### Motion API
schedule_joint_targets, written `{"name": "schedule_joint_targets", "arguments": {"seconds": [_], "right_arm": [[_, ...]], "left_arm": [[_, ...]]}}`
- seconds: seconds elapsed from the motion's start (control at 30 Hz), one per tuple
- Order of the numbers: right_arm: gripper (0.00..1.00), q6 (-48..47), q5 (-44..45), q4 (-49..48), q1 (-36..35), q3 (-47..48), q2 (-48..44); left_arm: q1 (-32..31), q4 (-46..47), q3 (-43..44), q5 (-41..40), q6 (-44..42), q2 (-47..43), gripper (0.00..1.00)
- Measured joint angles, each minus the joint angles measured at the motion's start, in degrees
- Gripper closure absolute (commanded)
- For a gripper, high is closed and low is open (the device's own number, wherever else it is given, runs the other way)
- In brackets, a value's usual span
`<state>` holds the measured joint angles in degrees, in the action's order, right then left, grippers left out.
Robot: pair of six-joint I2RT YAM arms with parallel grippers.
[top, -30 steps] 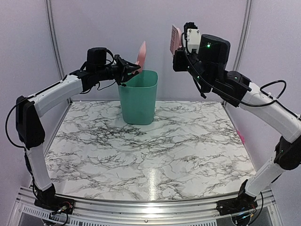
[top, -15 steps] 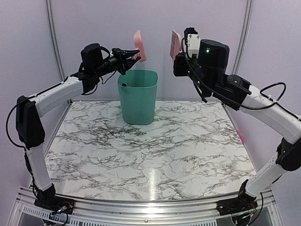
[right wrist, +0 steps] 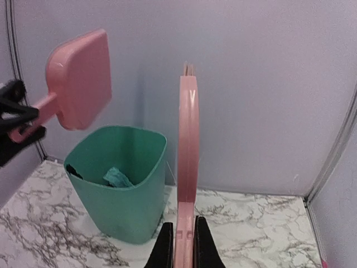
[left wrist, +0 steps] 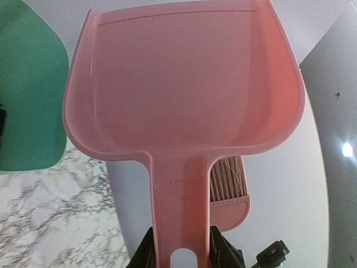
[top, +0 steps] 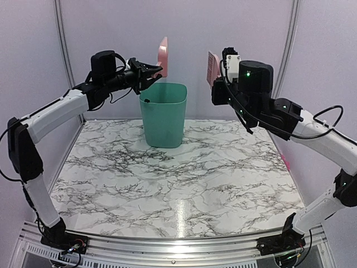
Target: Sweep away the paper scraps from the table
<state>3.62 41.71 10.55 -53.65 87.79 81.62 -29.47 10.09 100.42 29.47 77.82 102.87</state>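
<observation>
While left tool [top: 152, 71] holds dustpan [top: 163, 54] high, right tool [right wrist: 182, 237] holds brush [right wrist: 188, 139] upright.

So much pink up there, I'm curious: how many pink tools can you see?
2: a dustpan held up in the left claw, and a brush held upright in the right claw.

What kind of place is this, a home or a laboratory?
Probably a robot test cell, not a home: a white marble-patterned table with a metal-railed front edge, plain lilac panel walls in metal frames, and a left robot arm and right robot arm bolted at its near edge.
</observation>
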Motion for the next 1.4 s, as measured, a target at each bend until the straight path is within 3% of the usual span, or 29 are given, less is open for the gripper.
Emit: {"name": "schedule_joint_targets", "arguments": {"seconds": [0.2,0.43,0.67,1.0,1.17,1.4], "right_arm": [[1.00,3.1,0.0,3.5,2.7,-11.4,-4.8],[1.00,4.4,0.8,6.3,4.8,-19.2,-1.7],[1.00,5.4,2.5,9.3,4.8,-20.4,8.7],[1.00,7.5,-2.7,15.9,4.8,-20.2,22.9],[0.75,8.2,-6.6,15.8,4.8,-20.2,22.3],[0.53,8.5,-14.5,16.7,4.8,-21.6,22.4]], "left_arm": [[-0.3,-21.5,-3.0,-8.8,-21.4,-13.6,1.00],[-0.3,-40.0,-16.9,-28.1,-38.1,-29.7,1.00],[-0.2,-50.2,-34.9,-40.8,-42.1,-31.6,1.00],[-0.2,-51.9,-45.4,-42.6,-41.8,-26.4,1.00],[-0.2,-51.2,-47.8,-42.4,-41.8,-25.0,0.96],[-0.2,-47.9,-50.6,-41.5,-41.0,-21.7,0.91]]}}
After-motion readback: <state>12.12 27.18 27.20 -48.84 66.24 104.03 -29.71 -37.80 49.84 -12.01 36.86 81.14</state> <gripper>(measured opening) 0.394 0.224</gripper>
